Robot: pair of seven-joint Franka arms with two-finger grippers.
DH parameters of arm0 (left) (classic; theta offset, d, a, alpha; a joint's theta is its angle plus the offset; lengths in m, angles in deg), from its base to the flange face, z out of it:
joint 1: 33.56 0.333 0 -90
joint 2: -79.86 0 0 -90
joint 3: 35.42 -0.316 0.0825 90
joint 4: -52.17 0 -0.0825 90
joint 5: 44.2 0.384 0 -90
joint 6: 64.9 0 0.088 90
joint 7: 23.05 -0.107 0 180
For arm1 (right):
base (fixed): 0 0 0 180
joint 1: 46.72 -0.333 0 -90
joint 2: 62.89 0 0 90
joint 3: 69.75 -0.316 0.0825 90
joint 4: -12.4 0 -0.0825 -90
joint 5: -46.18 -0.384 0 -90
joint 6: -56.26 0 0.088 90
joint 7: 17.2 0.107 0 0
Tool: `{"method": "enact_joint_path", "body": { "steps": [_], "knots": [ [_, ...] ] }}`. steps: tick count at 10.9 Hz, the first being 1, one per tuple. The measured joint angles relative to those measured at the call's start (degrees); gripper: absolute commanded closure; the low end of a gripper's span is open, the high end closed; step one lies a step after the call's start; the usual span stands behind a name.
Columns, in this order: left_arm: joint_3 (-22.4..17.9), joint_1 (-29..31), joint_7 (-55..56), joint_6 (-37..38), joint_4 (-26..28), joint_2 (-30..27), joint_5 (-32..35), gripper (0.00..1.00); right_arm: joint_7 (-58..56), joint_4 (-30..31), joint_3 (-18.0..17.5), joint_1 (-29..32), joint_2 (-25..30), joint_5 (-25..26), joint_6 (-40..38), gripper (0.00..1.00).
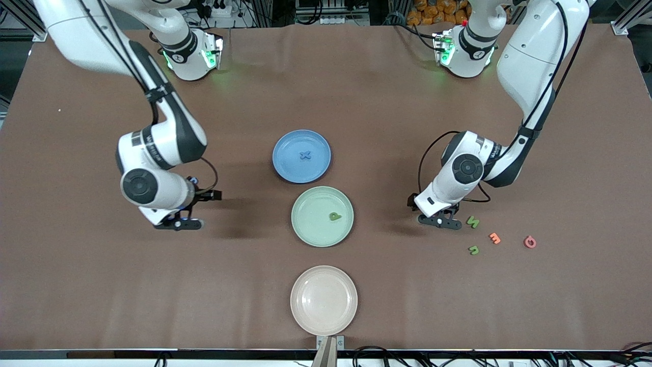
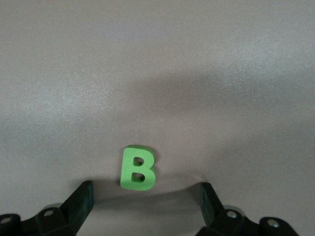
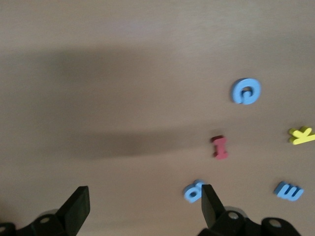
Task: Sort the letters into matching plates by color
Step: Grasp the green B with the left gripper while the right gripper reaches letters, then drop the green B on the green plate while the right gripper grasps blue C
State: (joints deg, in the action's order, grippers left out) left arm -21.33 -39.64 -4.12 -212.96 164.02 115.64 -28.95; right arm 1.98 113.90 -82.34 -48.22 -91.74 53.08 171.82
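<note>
A green letter B (image 2: pixel 138 168) lies flat on the worktop (image 2: pixel 157 73), between the left tool's (image 2: pixel 146 196) spread fingers, untouched; the right tool (image 3: pixel 142 201) is spread too.

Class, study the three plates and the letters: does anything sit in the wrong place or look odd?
Nothing stands out. The blue plate holds a blue letter, the green plate a green letter, and the beige-pink plate holds nothing. Other letters lie loose on the table.
</note>
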Motion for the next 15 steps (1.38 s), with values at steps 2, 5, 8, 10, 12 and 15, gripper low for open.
{"method": "enact_joint_path", "body": {
  "steps": [2,5,8,10,12,15],
  "knots": [
    [0.00,0.08,0.17,0.00,-0.72,0.04,-0.03,1.00,-0.13,-1.63,3.01,1.05,-3.01,0.10,1.19,0.00],
    [0.05,0.05,1.18,0.02,-1.32,0.03,-0.03,1.00,-5.64,-4.18,4.44,5.33,-7.31,0.10,3.69,0.00],
    [0.14,-0.27,3.95,-0.05,-2.33,0.43,-0.04,1.00,-10.36,-4.64,4.44,7.75,-10.55,0.10,7.33,0.14],
    [0.67,-0.57,6.72,-0.06,-3.70,0.50,-0.04,1.00,-11.09,-4.86,4.18,7.62,-12.01,0.10,8.20,0.16],
    [1.67,-1.04,9.57,-0.06,-4.70,0.51,-0.04,1.00,-13.75,-5.01,4.07,7.58,-12.58,0.10,8.38,0.17],
    [4.44,-1.58,15.58,-0.06,-6.37,0.52,-0.77,1.00,-17.76,-5.40,4.17,7.75,-12.64,0.10,8.38,0.30]
  ]
}}
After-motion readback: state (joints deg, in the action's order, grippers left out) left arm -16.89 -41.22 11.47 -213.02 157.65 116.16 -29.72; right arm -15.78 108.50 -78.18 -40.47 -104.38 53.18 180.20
